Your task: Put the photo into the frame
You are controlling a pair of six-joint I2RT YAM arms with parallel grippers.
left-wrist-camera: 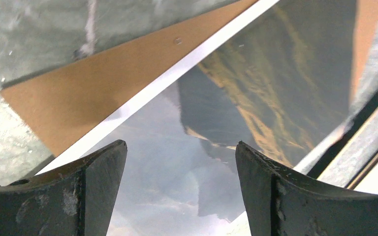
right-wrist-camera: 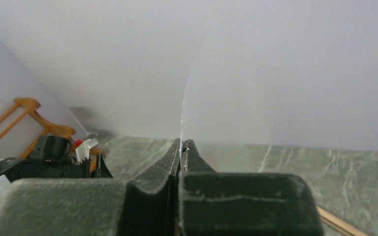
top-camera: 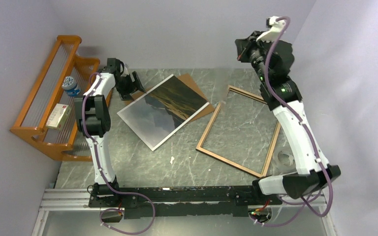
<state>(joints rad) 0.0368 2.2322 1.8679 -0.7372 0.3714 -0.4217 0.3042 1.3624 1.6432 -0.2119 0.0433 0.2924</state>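
The photo point(top-camera: 165, 110) lies face up, skewed, at the table's middle, its far part resting on the brown backing board point(top-camera: 193, 84). The frame point(top-camera: 238, 130) lies to its right, brown wood side up. My left gripper point(top-camera: 130, 87) is open and empty, low at the photo's far left corner. In the left wrist view the gripper point(left-wrist-camera: 179, 145) has its jaws wide apart over the photo point(left-wrist-camera: 256, 88), with the board point(left-wrist-camera: 78, 93) beyond. My right gripper point(top-camera: 242, 49) is raised at the back right. In the right wrist view it point(right-wrist-camera: 181, 142) is shut on the clear pane point(right-wrist-camera: 182, 113), seen edge-on.
An orange wooden rack point(top-camera: 49, 98) with a small box and a tub stands along the left wall. A small white scrap point(top-camera: 171, 160) lies in front of the photo. A clear ring point(top-camera: 285, 158) lies right of the frame. Walls close in at the back and right.
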